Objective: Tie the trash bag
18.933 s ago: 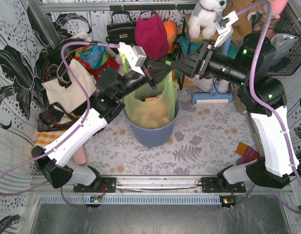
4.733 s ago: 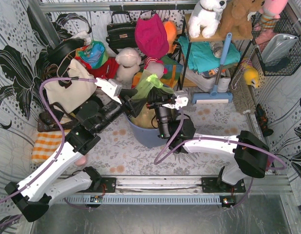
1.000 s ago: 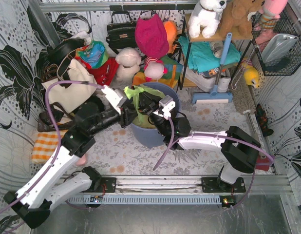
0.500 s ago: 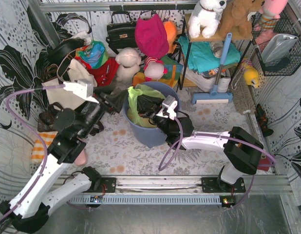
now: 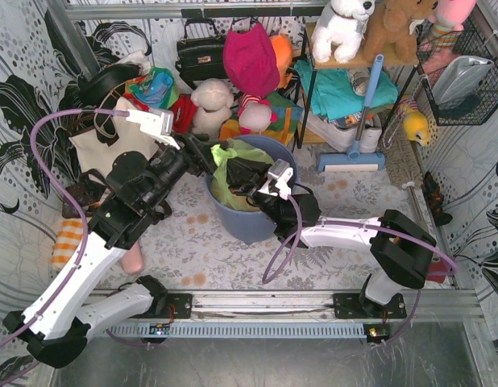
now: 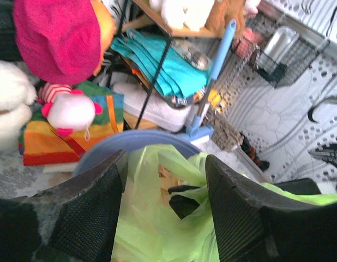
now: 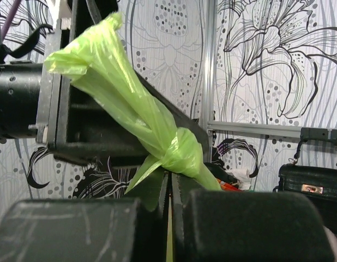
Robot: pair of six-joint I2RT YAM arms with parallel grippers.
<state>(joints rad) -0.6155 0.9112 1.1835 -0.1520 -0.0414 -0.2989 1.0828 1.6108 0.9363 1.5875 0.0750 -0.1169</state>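
Note:
The lime-green trash bag (image 5: pixel 221 179) sits in the round blue-grey bin (image 5: pixel 253 226), with brown paper showing through it (image 6: pixel 168 177). My right gripper (image 5: pixel 235 172) reaches into the bin's mouth from the right and is shut on the bag's gathered top. In the right wrist view its jaws (image 7: pixel 169 180) pinch the plastic just below a small knot (image 7: pixel 182 153), and a twisted green tail (image 7: pixel 103 71) rises up and left from it. My left gripper (image 5: pixel 201 155) hovers over the bin's left rim, open. Its two fingers (image 6: pixel 86 213) stand wide apart above the bag (image 6: pixel 152 224), holding nothing.
A cream tote bag (image 5: pixel 112 145) and dark bags lie left of the bin. Plush toys (image 5: pixel 249 60), a black handbag (image 5: pixel 199 50) and a shelf crowd the back. A blue broom and dustpan (image 5: pixel 354 157) stand at back right. An orange striped cloth (image 5: pixel 68 240) lies at left.
My left gripper has let go of the bag's top and opened, swinging left and down to the bin's left rim. The right gripper has closed on the bag.

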